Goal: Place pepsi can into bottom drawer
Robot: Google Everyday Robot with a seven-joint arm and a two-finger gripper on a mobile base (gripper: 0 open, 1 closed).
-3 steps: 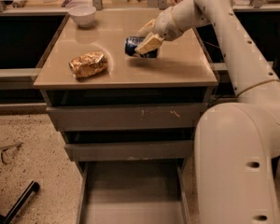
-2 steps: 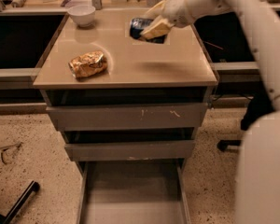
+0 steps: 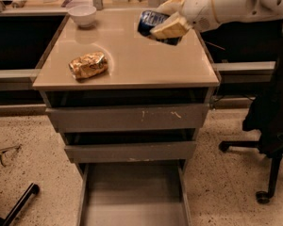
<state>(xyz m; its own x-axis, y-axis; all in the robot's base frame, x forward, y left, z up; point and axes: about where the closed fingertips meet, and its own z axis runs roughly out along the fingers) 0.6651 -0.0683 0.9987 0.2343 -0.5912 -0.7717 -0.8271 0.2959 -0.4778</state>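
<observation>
The pepsi can (image 3: 150, 22) is dark blue with white markings. It lies tilted on its side in my gripper (image 3: 166, 22), lifted above the right rear part of the tan cabinet top (image 3: 132, 60). The gripper's cream-coloured fingers (image 3: 170, 29) are shut on the can, and the white arm comes in from the upper right. The bottom drawer (image 3: 132, 197) is pulled out at the cabinet's foot, and its grey inside shows nothing in it. The two drawers above it are pushed in.
A crinkled golden-brown snack bag (image 3: 88, 65) lies on the left of the top. A white bowl (image 3: 82, 14) stands at the back left. A black office chair (image 3: 273, 126) stands on the right on the speckled floor. A dark bar (image 3: 19, 206) lies at bottom left.
The gripper has lifted the can off the cabinet top and holds it higher in the air. The robot's white arm has moved out of the right foreground.
</observation>
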